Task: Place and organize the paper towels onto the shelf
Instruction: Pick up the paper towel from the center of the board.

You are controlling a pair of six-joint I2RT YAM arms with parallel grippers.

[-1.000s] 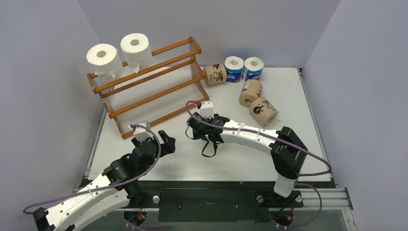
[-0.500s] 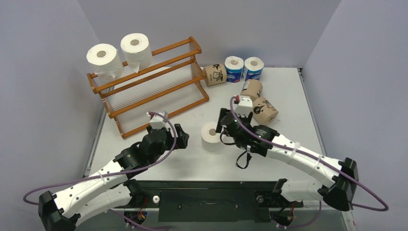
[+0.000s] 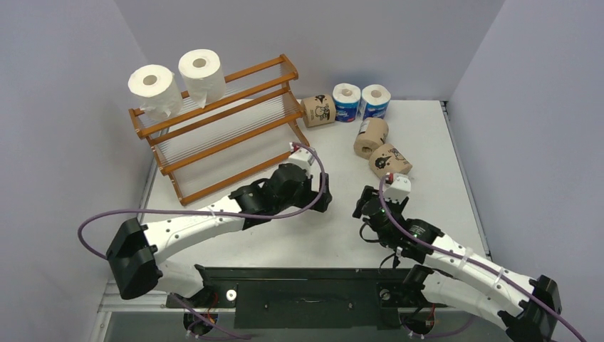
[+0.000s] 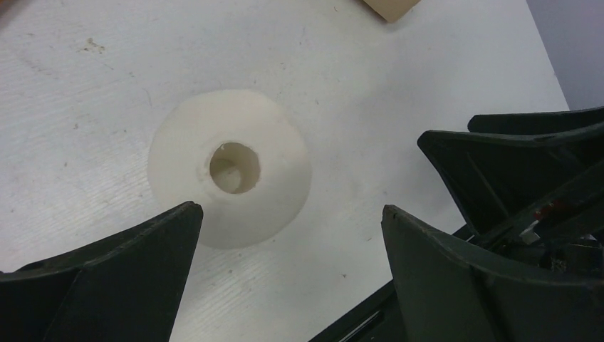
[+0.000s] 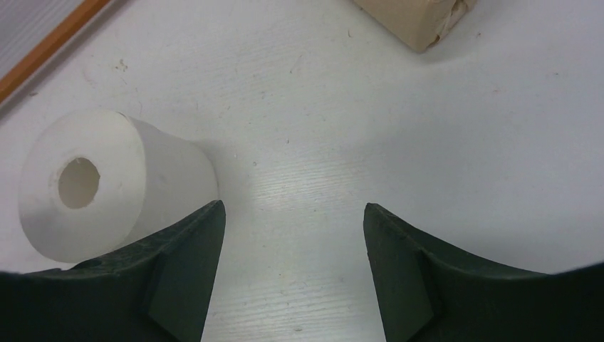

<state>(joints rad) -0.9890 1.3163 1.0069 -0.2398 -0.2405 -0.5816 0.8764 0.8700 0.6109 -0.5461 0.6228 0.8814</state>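
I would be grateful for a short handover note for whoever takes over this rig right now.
Left pincer: open, over the third white roll, which stands on the table; not gripped.
Right pincer: open, empty, beside that roll.
Done: two white rolls on the top tier of the shelf.
Left: third white roll, three brown rolls and two blue rolls, all on the table.

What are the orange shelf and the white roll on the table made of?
The shelf looks like wood, orange-brown and smooth; its tiers look like thin metal rods. The white roll looks like soft, matte paper around a hollow core.
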